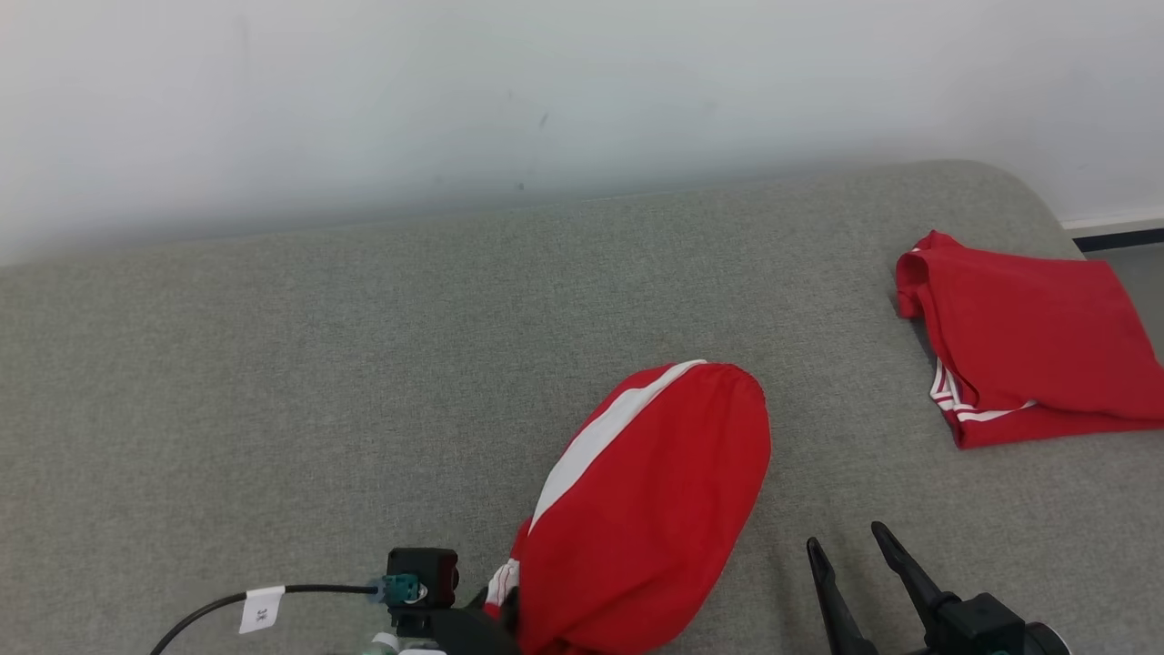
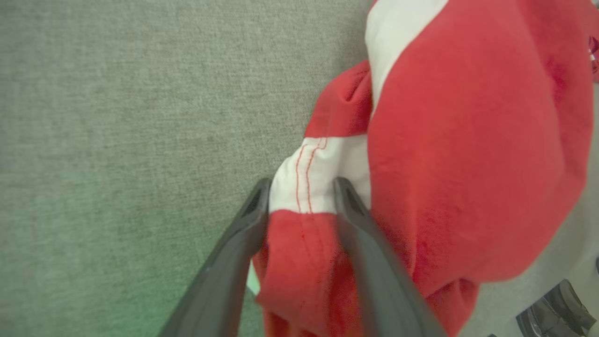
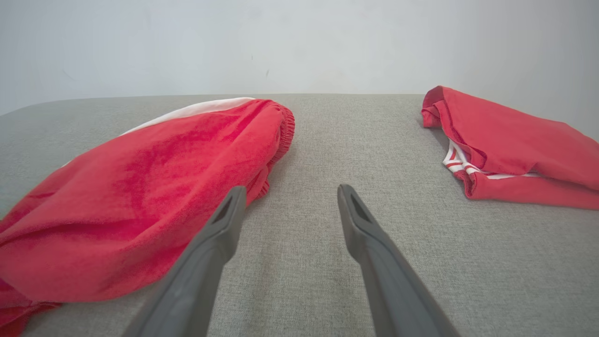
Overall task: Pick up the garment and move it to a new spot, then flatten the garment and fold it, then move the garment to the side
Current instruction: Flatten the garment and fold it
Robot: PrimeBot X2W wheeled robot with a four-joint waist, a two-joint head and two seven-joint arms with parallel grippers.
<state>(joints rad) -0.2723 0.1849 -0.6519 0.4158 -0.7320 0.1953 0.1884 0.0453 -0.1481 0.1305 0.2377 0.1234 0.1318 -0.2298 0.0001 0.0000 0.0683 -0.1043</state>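
At the near edge of the grey woven cushion surface point(image 1: 273, 409), the left gripper point(image 2: 302, 183) is astride the near end of the red fabric garment with a white side stripe point(image 1: 655, 491). Its two dark fingers stand fairly wide apart, and a bunched fold of the hem fills the gap between them. Whether they press on the cloth cannot be told.

The right gripper point(image 1: 845, 537) hovers just to the garment's right. Its jaws are spread wide and hold nothing, with bare cushion under the tips.

The garment's long axis runs from the left gripper away and to the right, ending at a rounded far end in the middle of the cushion. The left arm is therefore the nearer one, and any lift would likely start from that near end.

The left wrist view shows the white band with red stitching between the fingers, a spot the head view also shows, just beside the fingers. The right wrist view shows the far end's gathered elastic edge and how the cloth mounds up.

Farther right, well apart, lies a second red garment, folded, with white-striped trim point(image 1: 1018, 337). Beyond it is the pale wall point(image 1: 546, 91).
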